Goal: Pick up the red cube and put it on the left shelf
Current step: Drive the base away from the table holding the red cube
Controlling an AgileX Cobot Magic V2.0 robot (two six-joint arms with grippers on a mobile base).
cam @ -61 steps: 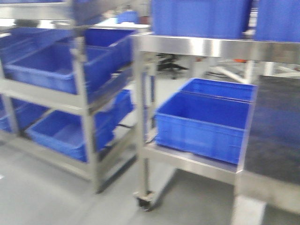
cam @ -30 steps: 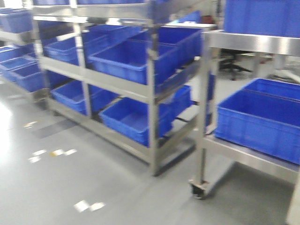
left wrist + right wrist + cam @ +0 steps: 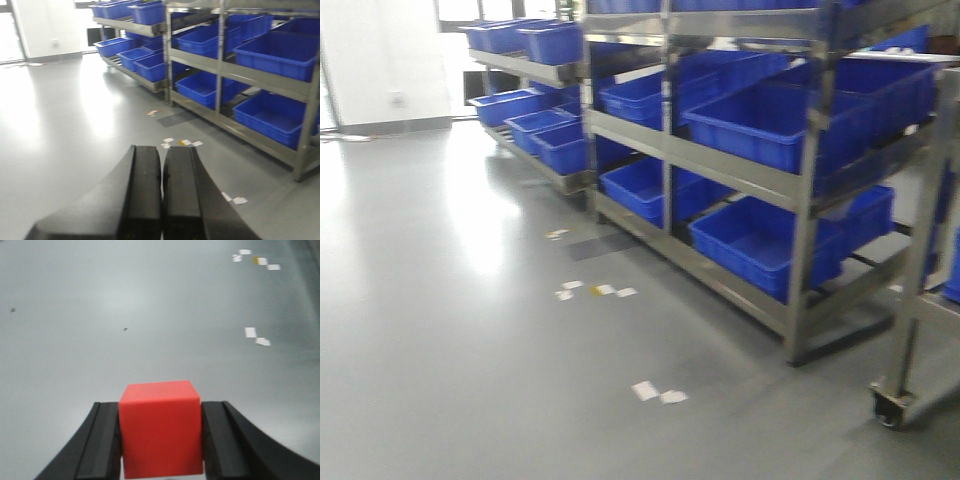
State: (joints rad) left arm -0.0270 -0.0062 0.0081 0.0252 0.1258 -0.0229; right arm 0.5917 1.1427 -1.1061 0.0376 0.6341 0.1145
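At lower centre of the right wrist view, my right gripper (image 3: pixel 160 409) pinches the red cube (image 3: pixel 161 440); my left gripper (image 3: pixel 161 152) is pressed together. Since before, the shelving (image 3: pixel 740 165) has slid rightward, with floor (image 3: pixel 460 330) filling the left.

Metal shelving (image 3: pixel 740 172), glossy blue plastic bins (image 3: pixel 760 122) — floor (image 3: pixel 470 300) smooth and reflective; red cube (image 3: pixel 161 435) matt.

Cube (image 3: pixel 161 435) red; right gripper (image 3: pixel 161 407) and left gripper (image 3: pixel 161 155) black; bins (image 3: pixel 770 120) blue; shelving (image 3: pixel 667 150) bare steel; floor (image 3: pixel 450 300) grey, white scraps (image 3: pixel 658 392).
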